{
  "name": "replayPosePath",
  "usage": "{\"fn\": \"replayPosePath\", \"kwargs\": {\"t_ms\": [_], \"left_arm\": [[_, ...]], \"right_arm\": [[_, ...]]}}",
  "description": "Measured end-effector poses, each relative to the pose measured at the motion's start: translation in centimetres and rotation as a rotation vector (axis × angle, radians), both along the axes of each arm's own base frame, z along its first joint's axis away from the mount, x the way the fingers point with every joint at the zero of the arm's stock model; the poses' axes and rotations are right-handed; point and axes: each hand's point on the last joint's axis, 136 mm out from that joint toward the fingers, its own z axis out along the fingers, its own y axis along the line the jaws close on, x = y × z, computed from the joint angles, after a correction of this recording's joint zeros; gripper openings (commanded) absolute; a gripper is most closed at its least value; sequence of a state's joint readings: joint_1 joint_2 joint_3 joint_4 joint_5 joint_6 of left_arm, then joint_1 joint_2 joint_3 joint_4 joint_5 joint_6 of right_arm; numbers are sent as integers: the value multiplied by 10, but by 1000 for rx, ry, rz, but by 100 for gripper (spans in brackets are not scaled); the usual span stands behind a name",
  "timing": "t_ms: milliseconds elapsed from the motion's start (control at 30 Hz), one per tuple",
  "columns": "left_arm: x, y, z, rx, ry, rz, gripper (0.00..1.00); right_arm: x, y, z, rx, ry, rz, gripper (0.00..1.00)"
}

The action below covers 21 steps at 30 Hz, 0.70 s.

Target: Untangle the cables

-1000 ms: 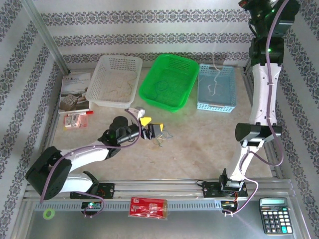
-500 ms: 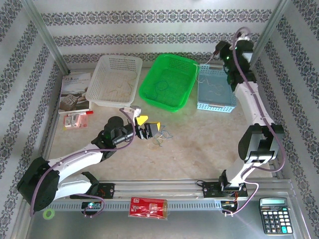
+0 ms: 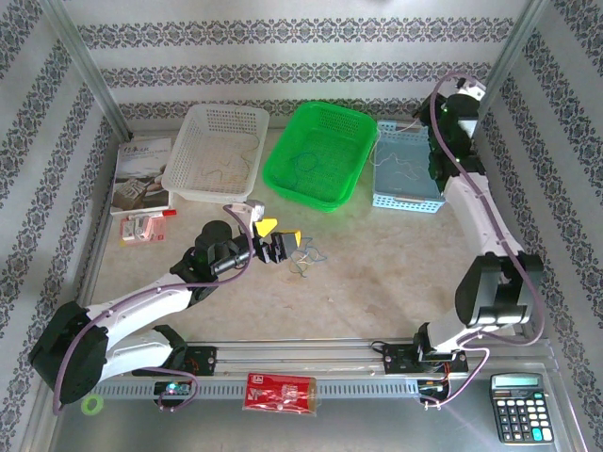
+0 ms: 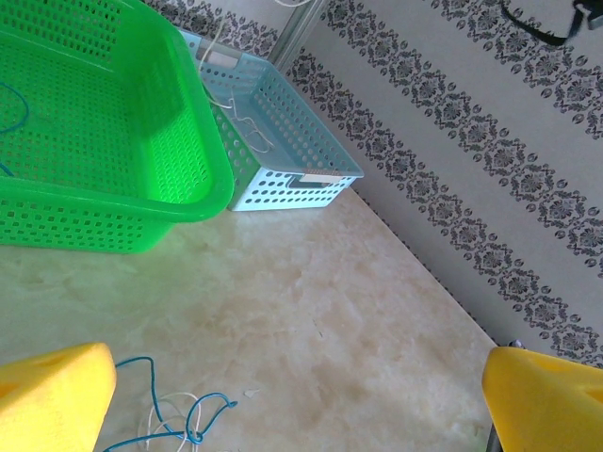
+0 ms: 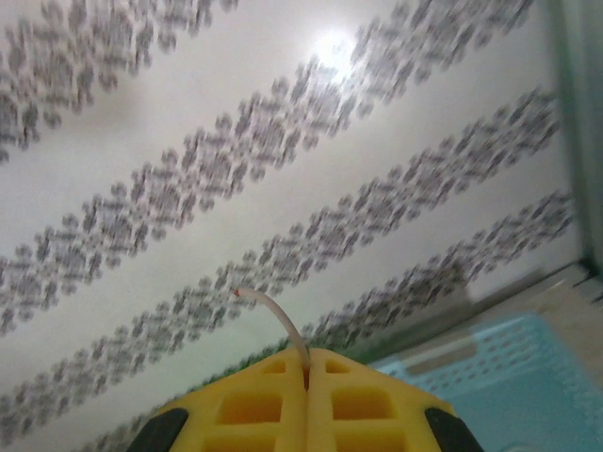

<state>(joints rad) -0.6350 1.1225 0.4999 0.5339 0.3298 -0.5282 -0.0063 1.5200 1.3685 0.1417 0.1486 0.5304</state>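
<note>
Left wrist: thin blue and whitish cables (image 4: 184, 422) lie looped near the left gripper (image 4: 297, 400), jaws spread; right gripper (image 5: 307, 363) pinches one whitish strand (image 5: 278, 320).

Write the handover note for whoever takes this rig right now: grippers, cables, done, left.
Left gripper: open, hovering beside the small tangle of thin blue and whitish cables on the table.
Right gripper: shut on a thin whitish cable, high above the light blue plastic basket.
Done: strands lie in the white plastic basket, the green plastic basket and the blue one.
Left: probably drop the whitish cable into the blue basket, then separate the table tangle.
</note>
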Motion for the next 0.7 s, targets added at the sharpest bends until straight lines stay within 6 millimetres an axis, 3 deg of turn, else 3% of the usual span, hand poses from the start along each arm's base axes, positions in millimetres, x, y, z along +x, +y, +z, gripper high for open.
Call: {"fn": "replayPosePath", "kwargs": {"t_ms": [200,467,567,700], "left_arm": [[0,0,0,1,0,1,100],[0,1,-2,3,4,2,100],[-1,1,-6,8,10,2,100],[-2,2,-8,13,17,2,100]], "right_arm": [[-29,-28,1,-33,-29,-164,0],[-27,-31,-8,-62,-3,-191,0],[-18,-23,-28,-82,42,-170,0],[-2,-5,-77,-116,150,-126,0]]}}
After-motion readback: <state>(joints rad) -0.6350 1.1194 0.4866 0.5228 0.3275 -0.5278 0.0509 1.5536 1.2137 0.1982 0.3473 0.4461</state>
